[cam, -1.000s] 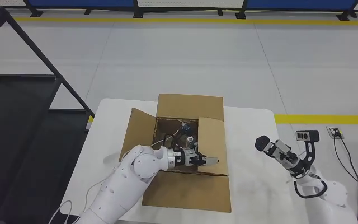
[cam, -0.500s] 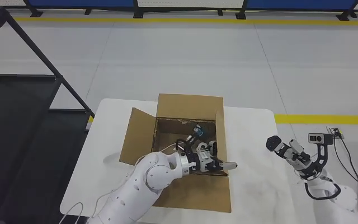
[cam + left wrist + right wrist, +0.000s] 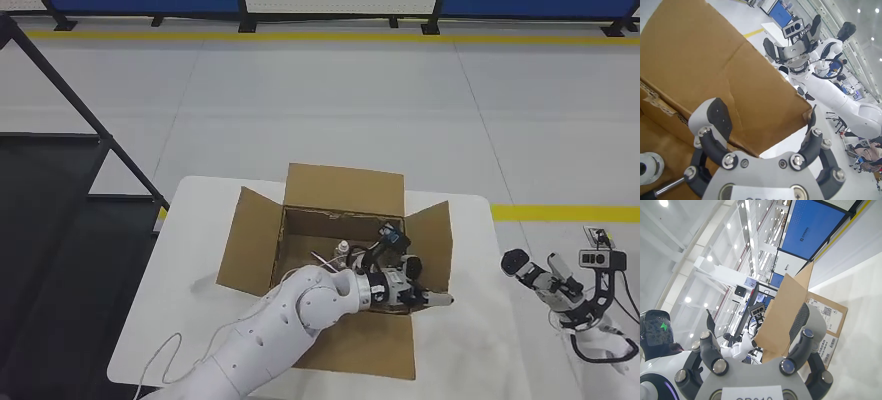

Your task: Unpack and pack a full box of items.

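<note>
The cardboard box (image 3: 340, 345) stands open in the middle of the white table (image 3: 190, 260). My left arm lies across it, and my left gripper (image 3: 428, 294) is open at the right flap (image 3: 432, 235), which now leans outward. In the left wrist view the left gripper (image 3: 764, 117) straddles that flap (image 3: 715, 62), with the flap's corner touching one fingertip (image 3: 811, 118). A white-capped bottle (image 3: 342, 247) lies inside the box. My right gripper (image 3: 535, 266) is open and holds nothing, past the table's right edge; in its own view, the right gripper (image 3: 757, 321) faces the box (image 3: 829, 317).
The front flap (image 3: 350, 350) lies flat toward the near edge; the left flap (image 3: 245, 245) and back flap (image 3: 345, 188) stand open. A black frame (image 3: 90, 130) stands left of the table. A yellow floor line (image 3: 560, 212) runs to the right.
My left gripper has swept to the right across the box, and the right flap has swung from over the opening to leaning outward. The right arm has drawn away to the right.
</note>
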You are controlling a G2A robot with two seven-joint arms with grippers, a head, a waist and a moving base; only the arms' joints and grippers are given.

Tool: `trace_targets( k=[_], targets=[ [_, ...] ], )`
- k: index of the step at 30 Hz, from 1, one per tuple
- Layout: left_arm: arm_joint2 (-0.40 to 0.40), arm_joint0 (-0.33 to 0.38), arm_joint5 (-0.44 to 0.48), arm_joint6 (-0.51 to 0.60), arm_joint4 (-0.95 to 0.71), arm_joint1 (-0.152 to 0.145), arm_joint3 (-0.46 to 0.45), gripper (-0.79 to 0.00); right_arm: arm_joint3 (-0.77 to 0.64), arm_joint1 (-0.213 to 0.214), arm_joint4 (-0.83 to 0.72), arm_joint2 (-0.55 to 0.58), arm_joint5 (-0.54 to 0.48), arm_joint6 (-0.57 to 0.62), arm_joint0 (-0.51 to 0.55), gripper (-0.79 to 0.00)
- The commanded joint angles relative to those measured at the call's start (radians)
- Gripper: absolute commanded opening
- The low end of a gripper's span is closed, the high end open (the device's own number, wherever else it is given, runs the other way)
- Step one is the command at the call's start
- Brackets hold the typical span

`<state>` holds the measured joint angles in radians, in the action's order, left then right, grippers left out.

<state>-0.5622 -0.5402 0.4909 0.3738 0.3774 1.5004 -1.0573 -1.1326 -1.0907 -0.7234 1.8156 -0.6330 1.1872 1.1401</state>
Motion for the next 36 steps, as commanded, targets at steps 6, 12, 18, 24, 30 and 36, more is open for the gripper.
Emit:
trace_targets(
  k=[6,12,18,24,30,36],
  targets=[
    [0.045,0.046,-0.016,-0.005,0.006,0.055,0.099,0.000,0.028,0.011,-0.022,-0.004,-0.001,-0.001,-0.005,0.000],
    [0.040,0.065,-0.004,-0.021,0.021,0.079,0.154,0.000,0.035,0.018,-0.037,-0.021,-0.001,-0.001,-0.014,0.000],
    [0.018,0.061,0.005,-0.010,0.045,0.079,0.160,0.000,0.044,0.022,-0.039,-0.051,-0.001,-0.001,-0.036,0.000],
    [-0.029,0.035,0.016,-0.006,0.073,0.061,0.134,0.000,0.040,0.028,-0.025,-0.081,0.001,0.001,-0.056,0.000],
    [-0.128,-0.031,0.041,-0.007,0.107,0.014,0.032,0.000,0.027,0.033,0.000,-0.113,0.000,0.000,-0.079,0.000],
    [-0.255,-0.135,0.050,0.022,0.169,-0.045,-0.177,0.000,0.003,0.037,-0.025,-0.118,-0.030,-0.030,-0.077,0.000]
  ],
)
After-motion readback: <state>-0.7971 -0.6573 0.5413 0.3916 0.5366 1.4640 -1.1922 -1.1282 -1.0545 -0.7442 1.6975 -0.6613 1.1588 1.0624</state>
